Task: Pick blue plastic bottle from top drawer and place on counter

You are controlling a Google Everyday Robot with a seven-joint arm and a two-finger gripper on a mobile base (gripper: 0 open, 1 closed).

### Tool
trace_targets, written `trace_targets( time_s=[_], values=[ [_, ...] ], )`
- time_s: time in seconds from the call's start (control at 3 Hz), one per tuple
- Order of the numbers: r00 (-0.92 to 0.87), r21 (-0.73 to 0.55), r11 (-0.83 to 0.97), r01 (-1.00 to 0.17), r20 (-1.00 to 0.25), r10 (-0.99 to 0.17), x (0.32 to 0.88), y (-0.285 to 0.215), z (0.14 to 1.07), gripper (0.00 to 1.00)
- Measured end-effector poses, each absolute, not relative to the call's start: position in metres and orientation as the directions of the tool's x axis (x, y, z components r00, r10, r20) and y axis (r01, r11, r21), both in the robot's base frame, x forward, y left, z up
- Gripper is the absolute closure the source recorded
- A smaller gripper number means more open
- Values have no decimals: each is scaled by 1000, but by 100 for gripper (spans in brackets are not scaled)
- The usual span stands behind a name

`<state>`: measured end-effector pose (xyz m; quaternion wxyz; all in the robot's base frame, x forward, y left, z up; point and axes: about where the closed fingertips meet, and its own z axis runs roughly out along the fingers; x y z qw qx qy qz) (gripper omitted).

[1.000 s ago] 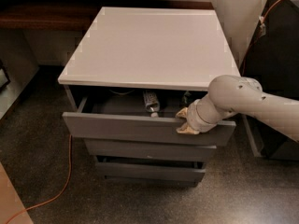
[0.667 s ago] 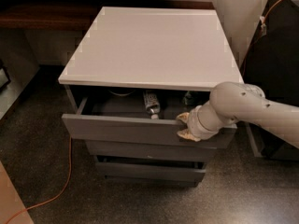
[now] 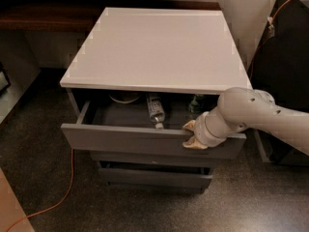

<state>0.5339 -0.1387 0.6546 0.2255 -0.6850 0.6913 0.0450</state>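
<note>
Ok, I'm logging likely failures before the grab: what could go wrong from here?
1. The gripper sits at the front edge of the top drawer, right of the blue plastic bottle; reaching in, it might knock the dark can nearby.
2. The bottle lies on its side, partly under the counter overhang; it may roll away or strike that edge when lifted.

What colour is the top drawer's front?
Plain grey top drawer, clearest in the camera view; the gripper sits at its front edge.
</note>
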Motion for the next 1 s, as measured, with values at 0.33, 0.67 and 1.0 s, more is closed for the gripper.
trace_targets(
  time_s=[0.33,0.67,1.0],
  values=[
    [26,-224,63,-973,-376,-926,516,-139,651,99],
    [26,-224,63,-973,-376,-926,516,-139,653,100],
    [7,-202,77,-976,-383,-924,501,-140,650,100]
  ],
)
